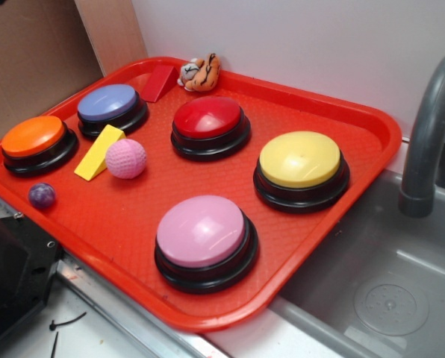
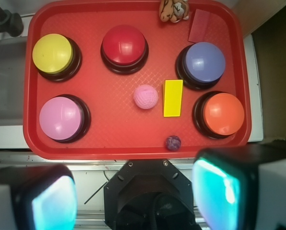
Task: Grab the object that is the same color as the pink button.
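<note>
Wrist view: my gripper (image 2: 133, 201) sits at the bottom edge, above the near rim of the red tray (image 2: 109, 143); its two fingers (image 2: 224, 191) stand wide apart with nothing between them.
Pink ball: the dimpled pink ball (image 1: 125, 158) (image 2: 146, 97) lies free near the middle of the tray, just beside the yellow wedge (image 1: 98, 153) (image 2: 173, 97).
Pink button: the pink button (image 1: 204, 240) (image 2: 61, 118) stands at the tray's front, well apart from the ball.
Other buttons: yellow button (image 2: 53, 54), red button (image 2: 124, 47), blue-purple button (image 2: 204, 63), orange button (image 2: 222, 114).
Small things: a purple marble (image 1: 42, 195) (image 2: 173, 142) near the orange button; a red wedge (image 2: 199, 25) and a toy tiger (image 1: 199, 74) at the far rim.
Exterior view: a grey sink (image 1: 372, 298) and faucet (image 1: 428, 134) lie beside the tray.
</note>
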`<control>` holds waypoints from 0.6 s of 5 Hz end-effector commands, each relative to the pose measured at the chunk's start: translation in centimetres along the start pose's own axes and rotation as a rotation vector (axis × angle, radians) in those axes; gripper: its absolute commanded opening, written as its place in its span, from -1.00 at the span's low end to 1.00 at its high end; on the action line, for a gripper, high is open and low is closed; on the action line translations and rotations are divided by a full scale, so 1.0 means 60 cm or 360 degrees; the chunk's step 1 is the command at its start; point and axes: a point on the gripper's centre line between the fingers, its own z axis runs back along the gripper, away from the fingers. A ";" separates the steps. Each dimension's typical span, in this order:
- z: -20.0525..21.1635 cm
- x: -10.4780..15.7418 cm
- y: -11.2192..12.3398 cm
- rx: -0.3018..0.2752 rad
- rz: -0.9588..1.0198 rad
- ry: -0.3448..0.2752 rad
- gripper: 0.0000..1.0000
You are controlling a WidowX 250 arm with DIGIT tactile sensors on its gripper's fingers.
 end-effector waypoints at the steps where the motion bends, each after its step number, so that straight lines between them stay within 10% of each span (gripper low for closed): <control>1: 0.000 0.000 0.000 0.0000 0.0000 0.0000 1.00; 2: -0.031 0.020 0.012 -0.0157 0.0206 0.0056 1.00; 3: -0.068 0.027 0.019 -0.0142 0.0588 -0.0121 1.00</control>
